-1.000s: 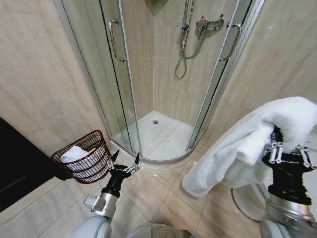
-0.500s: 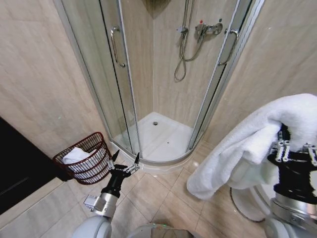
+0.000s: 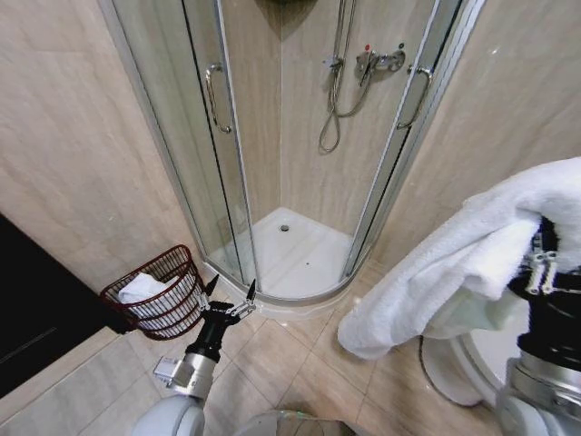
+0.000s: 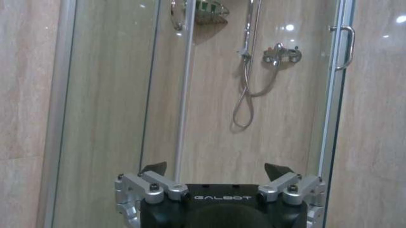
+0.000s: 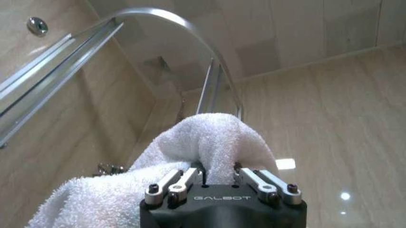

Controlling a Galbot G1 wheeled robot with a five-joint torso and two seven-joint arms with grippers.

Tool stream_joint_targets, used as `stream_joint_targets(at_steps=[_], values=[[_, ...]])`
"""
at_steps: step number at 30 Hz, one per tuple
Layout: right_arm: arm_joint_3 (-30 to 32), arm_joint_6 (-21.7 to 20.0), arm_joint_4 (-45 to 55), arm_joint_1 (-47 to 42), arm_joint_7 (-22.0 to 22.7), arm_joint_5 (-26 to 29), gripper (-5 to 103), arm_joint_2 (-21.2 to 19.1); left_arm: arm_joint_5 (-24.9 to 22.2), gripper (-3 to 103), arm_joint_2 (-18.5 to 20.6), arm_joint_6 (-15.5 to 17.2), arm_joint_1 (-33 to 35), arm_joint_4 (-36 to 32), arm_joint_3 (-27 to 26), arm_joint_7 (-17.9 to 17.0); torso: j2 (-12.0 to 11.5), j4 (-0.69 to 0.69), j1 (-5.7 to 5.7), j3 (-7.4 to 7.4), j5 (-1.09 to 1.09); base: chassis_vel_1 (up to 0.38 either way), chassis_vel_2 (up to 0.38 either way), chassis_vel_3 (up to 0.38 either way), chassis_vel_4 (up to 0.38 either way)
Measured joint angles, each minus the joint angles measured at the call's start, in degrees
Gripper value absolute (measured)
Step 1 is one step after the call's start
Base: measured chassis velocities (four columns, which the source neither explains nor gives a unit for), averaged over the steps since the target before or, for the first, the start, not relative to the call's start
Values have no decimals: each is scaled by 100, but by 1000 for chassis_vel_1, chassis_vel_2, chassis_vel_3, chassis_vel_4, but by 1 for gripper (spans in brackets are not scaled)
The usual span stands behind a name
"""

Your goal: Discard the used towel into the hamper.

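A white towel [image 3: 463, 263] hangs in folds from my right gripper [image 3: 547, 259] at the right edge of the head view, held well above the floor. In the right wrist view the right gripper [image 5: 219, 167] is shut on a bunched ridge of the towel [image 5: 216, 137]. The hamper [image 3: 156, 292], a dark red wire basket with white cloth inside, stands on the floor at the lower left against the wall. My left gripper [image 3: 230, 289] hovers open just right of the hamper, and in the left wrist view its fingers [image 4: 154, 168] stand apart, holding nothing.
A curved glass shower cubicle [image 3: 290, 145] with a white tray [image 3: 286, 250] fills the corner ahead. A dark cabinet [image 3: 36, 318] stands at the far left. A round white object [image 3: 454, 368] sits on the tiled floor below the towel.
The whole head view has shifted: the hamper sits slightly more to the right and the shower fittings a little lower. The towel and right gripper now sit further right in the picture.
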Motion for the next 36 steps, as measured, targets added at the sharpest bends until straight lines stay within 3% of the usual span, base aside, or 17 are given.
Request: stream_joint_targets(at_steps=[36], values=[[42, 65, -1, 38, -81, 128, 20, -147, 0, 100, 0, 0, 0, 0, 0, 0, 880, 0, 368, 512, 0, 0, 0, 0, 0]])
